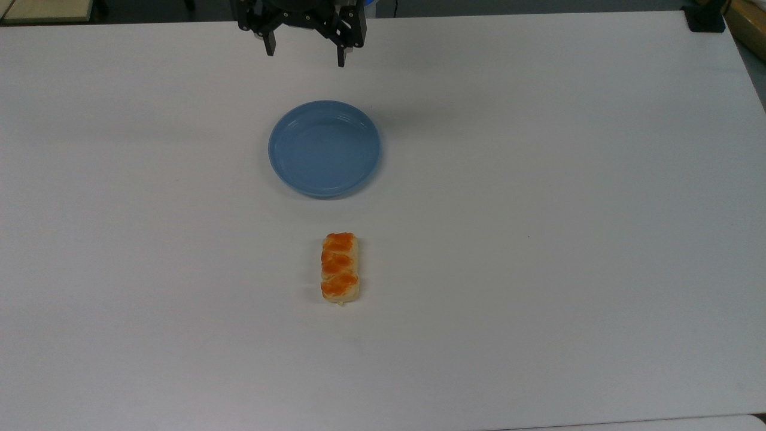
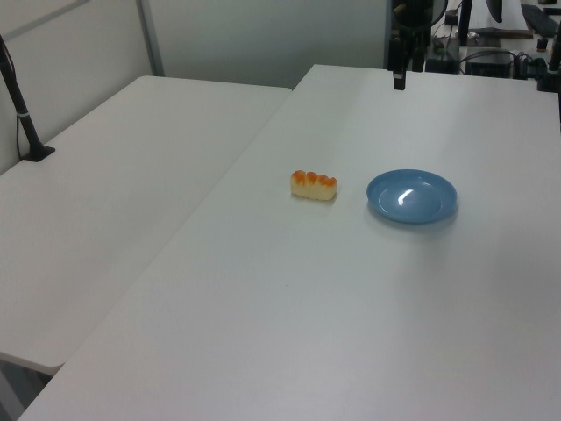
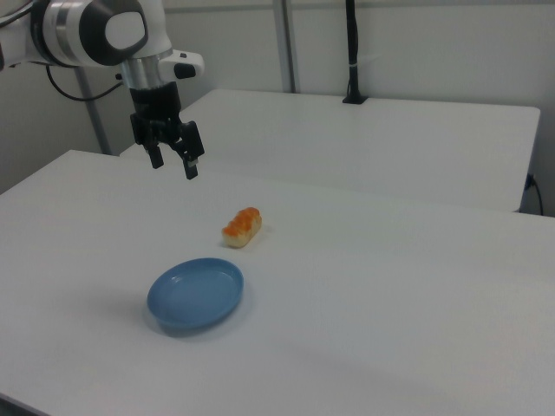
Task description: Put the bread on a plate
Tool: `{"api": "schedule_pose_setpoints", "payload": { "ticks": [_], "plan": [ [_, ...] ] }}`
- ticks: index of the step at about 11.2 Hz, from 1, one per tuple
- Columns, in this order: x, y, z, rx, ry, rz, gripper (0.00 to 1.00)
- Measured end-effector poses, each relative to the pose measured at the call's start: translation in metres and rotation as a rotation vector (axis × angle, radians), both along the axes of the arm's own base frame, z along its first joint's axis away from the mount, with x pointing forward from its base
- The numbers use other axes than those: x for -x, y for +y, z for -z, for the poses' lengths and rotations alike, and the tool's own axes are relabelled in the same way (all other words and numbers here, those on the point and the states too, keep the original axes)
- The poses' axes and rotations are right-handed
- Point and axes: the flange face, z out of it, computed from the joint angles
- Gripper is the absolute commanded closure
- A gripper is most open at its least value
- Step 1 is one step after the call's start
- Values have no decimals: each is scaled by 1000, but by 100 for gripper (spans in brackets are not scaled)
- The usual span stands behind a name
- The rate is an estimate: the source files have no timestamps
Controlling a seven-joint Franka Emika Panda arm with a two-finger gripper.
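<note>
- bread (image 1: 340,267): small oblong loaf, pale yellow sides, three glossy orange-brown lobes on top. Lies flat on the white table (image 1: 568,239), apart from the plate, on the plate's side away from the arm. Long axis points roughly at the plate in the top view.
- plate (image 1: 324,148): round light-blue, raised rim, nothing on it. Sits between the bread and the gripper in the top view.
- gripper (image 1: 305,54): black two-finger, held up off the table, beyond the plate's far rim from the bread. Fingers spread apart, holding nothing.
- arm (image 3: 104,35): white Panda, comes in from the right view's upper left, wrist pointing down.
- step in hand, my read: reach for the bread; nothing grasped yet, task barely begun.
- doing it well: carry the gripper over the plate high enough to miss the rim, centre over the middle lobe, turn the fingers to close across the loaf's short width, not its length.
- descend straight, stop short of the table; squeeze on the pale sides, gently, since the loaf looks soft and the top looks slick.
- risk: an off-centre grasp could tilt the loaf on lift.
- second table (image 3: 390,130) beyond the plate's table, black post (image 3: 352,52) on it, well away.
</note>
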Motion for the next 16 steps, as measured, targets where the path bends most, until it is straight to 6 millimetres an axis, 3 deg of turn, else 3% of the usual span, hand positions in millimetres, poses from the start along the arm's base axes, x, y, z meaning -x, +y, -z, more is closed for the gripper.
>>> {"api": "schedule_pose_setpoints", "payload": {
  "ticks": [13, 16],
  "plan": [
    [-1, 2, 3, 0, 6, -8, 0],
    [-13, 5, 13, 0, -28, -13, 0]
  ]
}}
